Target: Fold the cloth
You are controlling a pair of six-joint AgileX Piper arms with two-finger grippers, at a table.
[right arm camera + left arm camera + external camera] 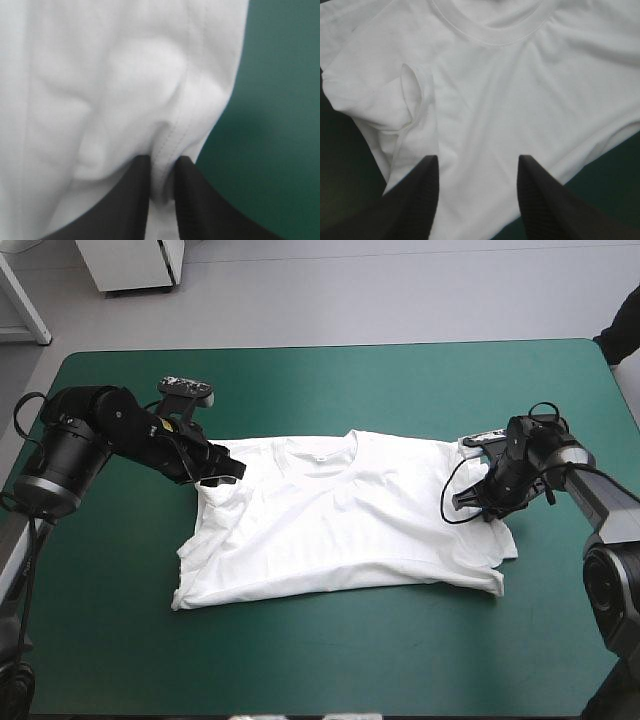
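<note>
In the high view, the T-shirt (340,525) is seen spread flat at the middle of the teal-green cover (330,380), its collar (322,452) toward twelve o'clock. The left gripper (222,472) is set at its ten o'clock edge, the right gripper (482,502) at its three o'clock edge. In the left wrist view, the black fingers (415,200) are held apart over white cloth, with the collar ahead of them. In the right wrist view, the fingers are clamped on a stitched fold of the T-shirt.

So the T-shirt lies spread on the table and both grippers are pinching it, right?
Not both. The left gripper is open, its fingers apart over the T-shirt, as the left wrist view shows. The right gripper does pinch the T-shirt, which lies spread on the table.
</note>
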